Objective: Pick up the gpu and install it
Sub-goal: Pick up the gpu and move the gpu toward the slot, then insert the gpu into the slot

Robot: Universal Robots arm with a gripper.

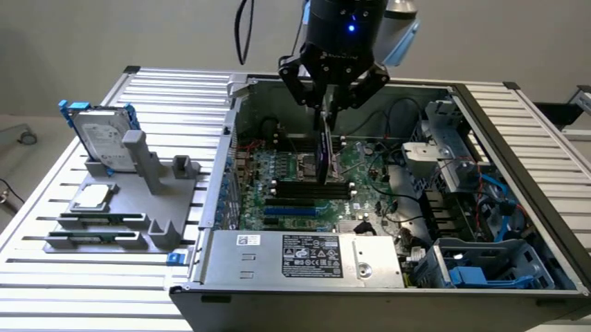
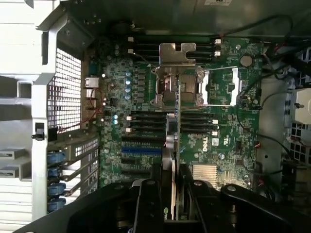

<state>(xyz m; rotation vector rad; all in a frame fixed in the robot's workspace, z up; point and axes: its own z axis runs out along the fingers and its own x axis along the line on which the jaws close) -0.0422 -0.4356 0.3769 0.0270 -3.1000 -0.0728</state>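
The gpu [image 1: 324, 159] hangs edge-down, low over the motherboard [image 1: 369, 200] inside the open computer case [image 1: 220, 173], its top edge clamped in the gripper [image 1: 331, 109], presumably so that its connector edge faces the expansion slots below it.

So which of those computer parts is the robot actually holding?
The gpu, the thin card hanging on edge from the gripper above the motherboard; the hard drive stands in the grey rack.
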